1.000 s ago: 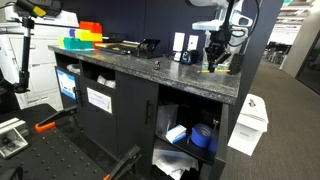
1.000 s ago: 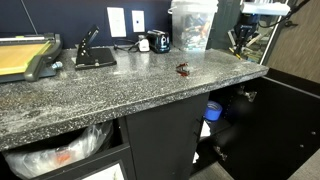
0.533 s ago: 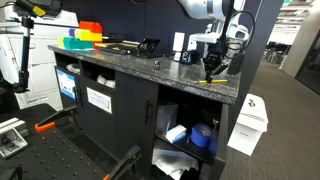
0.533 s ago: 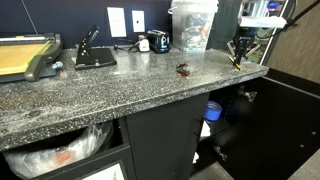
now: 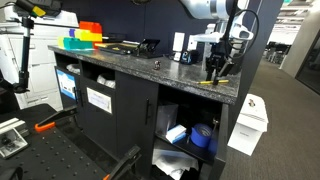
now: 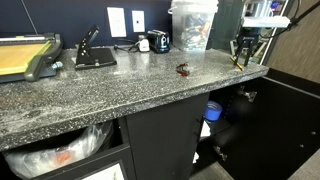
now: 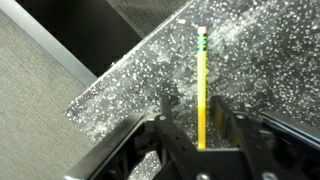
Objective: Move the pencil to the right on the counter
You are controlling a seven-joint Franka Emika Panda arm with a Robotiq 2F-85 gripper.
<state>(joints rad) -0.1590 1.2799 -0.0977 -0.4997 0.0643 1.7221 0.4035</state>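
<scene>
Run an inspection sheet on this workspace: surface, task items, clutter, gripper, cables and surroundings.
Surface: dark speckled counter; no spills seen.
Job's things: pencil lies flat on the counter near its end edge, not gripped.
Clutter: clear tub at the back, small dark object mid-counter, black device, yellow and orange bins at the far end.
Grippers: gripper open, straddling the pencil with a gap on each side.
Cables: what looks like a thin cord below the wall outlets; ends unclear.
Surroundings: black cabinets with open shelves; white box on the floor.
</scene>
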